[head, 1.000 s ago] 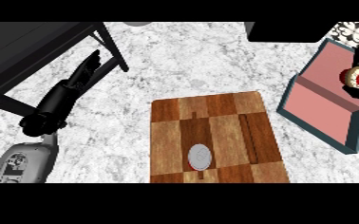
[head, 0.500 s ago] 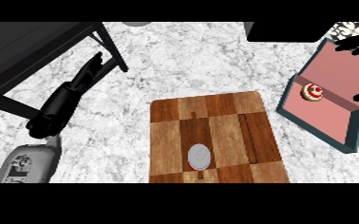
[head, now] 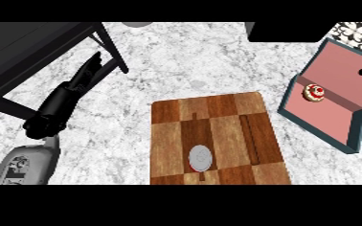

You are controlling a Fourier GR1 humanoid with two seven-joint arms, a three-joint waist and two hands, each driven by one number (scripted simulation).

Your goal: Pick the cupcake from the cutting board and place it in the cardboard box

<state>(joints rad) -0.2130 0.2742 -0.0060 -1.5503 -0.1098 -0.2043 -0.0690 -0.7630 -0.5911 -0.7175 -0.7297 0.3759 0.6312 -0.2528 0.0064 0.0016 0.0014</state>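
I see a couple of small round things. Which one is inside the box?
The cupcake with the red and white top, on the cardboard box's pink floor. The plain grey disc lies on the wooden cutting board instead.

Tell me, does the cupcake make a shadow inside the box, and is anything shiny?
Head view: no clear shadow shows under the cupcake in the cardboard box. Head view: no glare on the cutting board or the counter; the light looks flat and even.
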